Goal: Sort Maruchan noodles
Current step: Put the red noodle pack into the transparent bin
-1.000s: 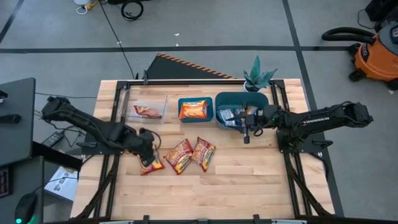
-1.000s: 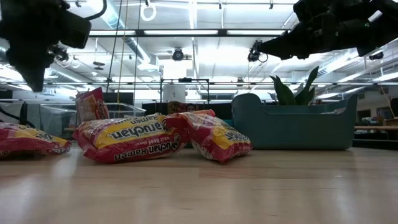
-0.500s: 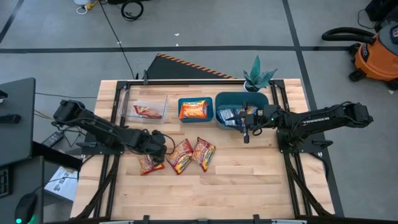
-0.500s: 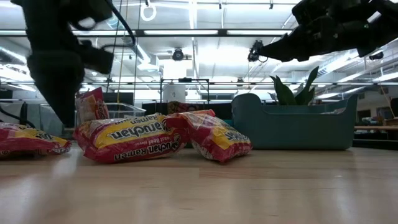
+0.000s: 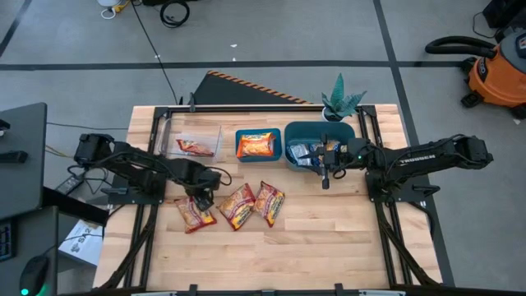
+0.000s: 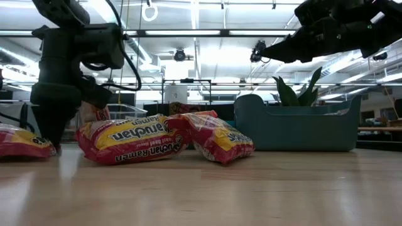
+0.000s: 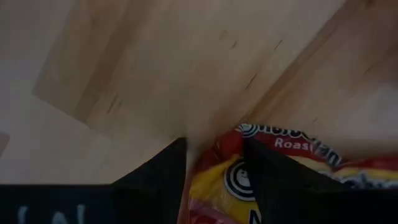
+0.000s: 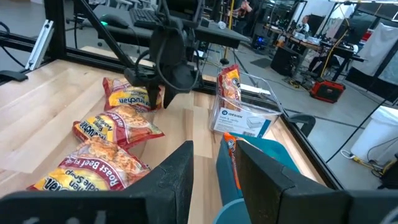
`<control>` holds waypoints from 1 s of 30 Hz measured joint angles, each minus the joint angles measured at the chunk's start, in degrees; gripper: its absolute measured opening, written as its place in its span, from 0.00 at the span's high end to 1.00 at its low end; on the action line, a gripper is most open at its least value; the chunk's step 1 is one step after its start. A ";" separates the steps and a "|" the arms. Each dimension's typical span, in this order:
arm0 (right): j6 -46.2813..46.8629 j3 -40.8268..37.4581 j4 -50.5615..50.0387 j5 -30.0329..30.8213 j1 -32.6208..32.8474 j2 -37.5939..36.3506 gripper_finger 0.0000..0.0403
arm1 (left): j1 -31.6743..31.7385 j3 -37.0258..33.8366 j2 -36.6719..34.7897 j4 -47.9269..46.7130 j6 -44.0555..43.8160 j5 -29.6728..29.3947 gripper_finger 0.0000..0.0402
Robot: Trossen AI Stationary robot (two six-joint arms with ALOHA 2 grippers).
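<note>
The left gripper [image 5: 200,197] has come back down over the leftmost packet [image 5: 196,213], lower left of the high view; its fingers [image 7: 155,171] are slightly spread, straddling the packet's edge, nothing pinched yet. A pick looks imminent. Two more packets [image 5: 254,203] lie just right, reading "Maruchan Ramen" and "Roast Beef Flavor". The right gripper [image 5: 325,174] hangs parted beside the big bin [image 5: 320,128]. The clear tray [image 8: 245,118] reads "iDesign".

Even, bright overhead lighting; ceiling strip lights [image 6: 207,32] flare white in the low view, leaving the arms in silhouette. The bench [image 6: 251,188] foreground there is soft and out of focus. The left wrist view is blurred, with pale glare across the wood.
</note>
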 joint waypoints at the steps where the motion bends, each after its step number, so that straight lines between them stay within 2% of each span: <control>1: 0.01 0.00 -0.01 0.00 0.00 0.00 0.69 | 0.21 -0.40 -0.06 0.50 0.31 0.35 0.58; 6: 0.22 0.00 -0.88 0.00 0.00 0.00 0.69 | 0.41 -1.00 -0.22 0.99 1.26 0.36 0.68; 13: 2.00 0.00 -1.58 0.00 0.02 0.00 0.69 | 0.34 1.06 0.07 -0.24 3.10 1.35 0.97; 16: 2.01 0.00 -1.60 0.00 0.02 0.00 0.69 | 0.24 4.08 0.07 -2.66 5.25 1.20 0.97; 21: 2.01 0.00 -1.88 0.00 0.02 0.00 0.69 | 1.12 13.29 0.04 -14.26 11.54 1.04 0.98; 25: 1.99 0.00 -2.00 0.00 0.02 0.00 0.69 | 1.59 21.32 -0.03 -26.52 16.21 -3.68 0.98; 30: 1.99 0.00 -2.51 0.00 0.00 0.00 0.69 | 1.71 29.04 -0.33 -34.39 19.87 -7.65 0.98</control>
